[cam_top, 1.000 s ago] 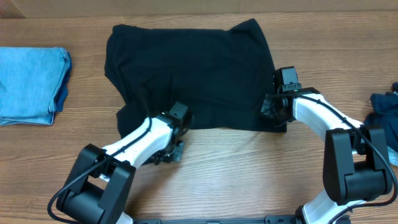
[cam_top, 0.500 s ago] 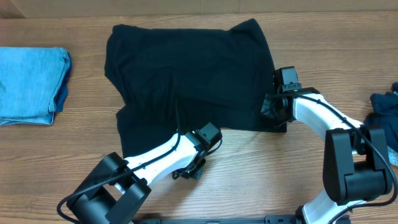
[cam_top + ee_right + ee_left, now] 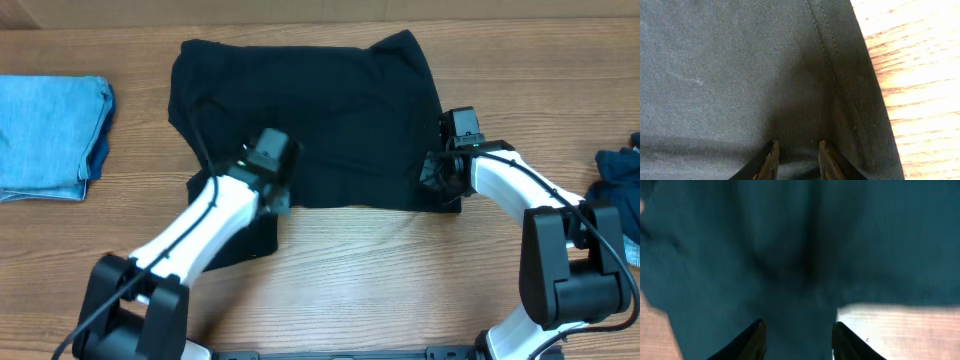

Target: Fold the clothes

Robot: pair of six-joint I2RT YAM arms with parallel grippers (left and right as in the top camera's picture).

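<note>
A black T-shirt (image 3: 320, 110) lies spread on the wooden table, far wider than either gripper. My left gripper (image 3: 272, 190) hovers over its lower left part. In the blurred left wrist view the left gripper (image 3: 797, 325) stands open, its fingers apart, with the dark fabric (image 3: 790, 240) below them and nothing held. My right gripper (image 3: 435, 175) sits at the shirt's lower right corner. In the right wrist view the right gripper (image 3: 797, 145) is part open around a fold of the shirt (image 3: 740, 60) beside its stitched hem.
Folded light blue denim (image 3: 50, 135) lies at the table's left edge. A dark navy garment (image 3: 620, 175) is bunched at the far right edge. Bare wood (image 3: 400, 270) runs along the front between the two arm bases.
The left gripper swung right along the shirt's front hem, then back up and left over the shirt, and its jaws opened. The right arm has not moved.
</note>
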